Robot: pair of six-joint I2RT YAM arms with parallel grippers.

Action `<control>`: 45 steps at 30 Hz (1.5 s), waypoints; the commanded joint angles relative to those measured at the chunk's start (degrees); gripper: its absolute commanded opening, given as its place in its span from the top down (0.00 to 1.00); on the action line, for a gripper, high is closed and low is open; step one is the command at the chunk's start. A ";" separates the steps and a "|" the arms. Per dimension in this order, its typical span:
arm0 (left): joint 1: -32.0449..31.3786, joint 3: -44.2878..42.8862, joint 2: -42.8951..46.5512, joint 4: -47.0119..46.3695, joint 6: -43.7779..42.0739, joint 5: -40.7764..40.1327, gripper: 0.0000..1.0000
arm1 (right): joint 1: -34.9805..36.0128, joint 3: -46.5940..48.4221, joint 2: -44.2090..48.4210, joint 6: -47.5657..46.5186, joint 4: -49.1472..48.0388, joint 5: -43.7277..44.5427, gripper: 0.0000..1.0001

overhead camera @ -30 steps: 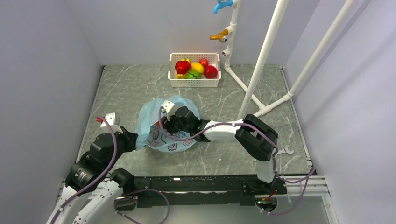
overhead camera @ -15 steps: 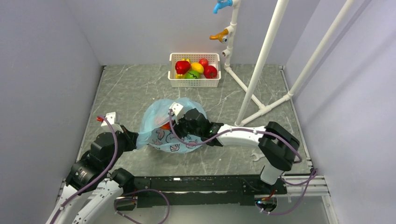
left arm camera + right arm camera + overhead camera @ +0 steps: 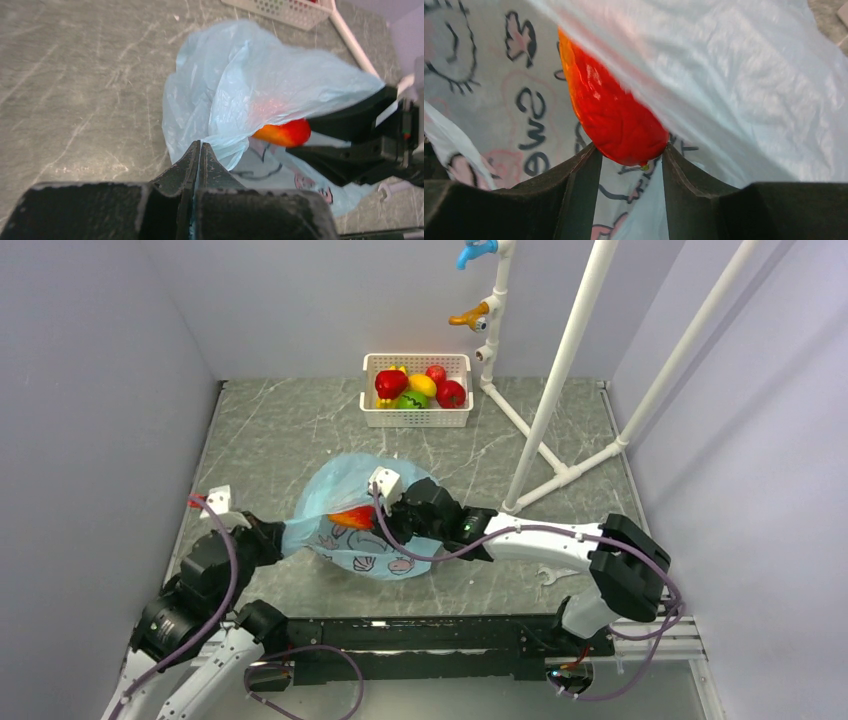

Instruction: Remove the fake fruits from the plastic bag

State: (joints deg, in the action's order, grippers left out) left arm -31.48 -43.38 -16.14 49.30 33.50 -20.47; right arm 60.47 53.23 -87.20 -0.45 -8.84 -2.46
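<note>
The right jaws are clasping the orange-red fruit (image 3: 616, 125) just inside the bag (image 3: 280, 80) mouth. The left jaws are pinching the bag's edge taut. Best drawing it straight out, film seemingly untrapped.

The plastic bag (image 3: 335, 485) is light blue with pink figures, the fake fruit (image 3: 614, 120) red-orange

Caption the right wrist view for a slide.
Right gripper clamps the tip of a red-orange fake fruit partly covered by the light-blue plastic bag.
</note>
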 commanded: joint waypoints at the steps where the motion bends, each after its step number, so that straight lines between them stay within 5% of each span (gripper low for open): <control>1: -0.16 -3.27 3.07 -1.05 -0.80 -7.91 1.00 | 0.98 -1.62 5.25 -0.02 2.52 -1.31 0.90; 19: -0.14 -0.52 -4.07 -2.46 -2.19 -6.72 1.00 | 2.59 0.67 20.45 6.05 0.47 -7.13 0.92; 24: -0.16 -1.31 -4.59 -1.99 -2.42 -6.51 1.00 | 2.36 5.82 18.45 6.27 0.37 -4.43 0.96; 31: -0.16 -2.58 -4.68 -2.88 -3.65 -3.16 1.00 | 2.20 11.45 10.73 11.09 -6.01 -11.68 0.95; 41: -0.13 -3.44 -1.88 0.98 -3.28 -7.29 1.00 | -2.55 22.44 -0.31 8.82 -3.12 16.25 0.94; 45: -0.13 -3.38 -0.09 2.19 -2.39 -8.74 1.00 | -9.04 26.75 -7.11 9.72 -2.99 17.31 0.93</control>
State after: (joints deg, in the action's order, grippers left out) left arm -31.48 -45.08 -18.02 50.70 30.85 -26.83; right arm 56.58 75.05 -88.90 9.45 -10.09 7.55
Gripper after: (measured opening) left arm 0.021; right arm 0.465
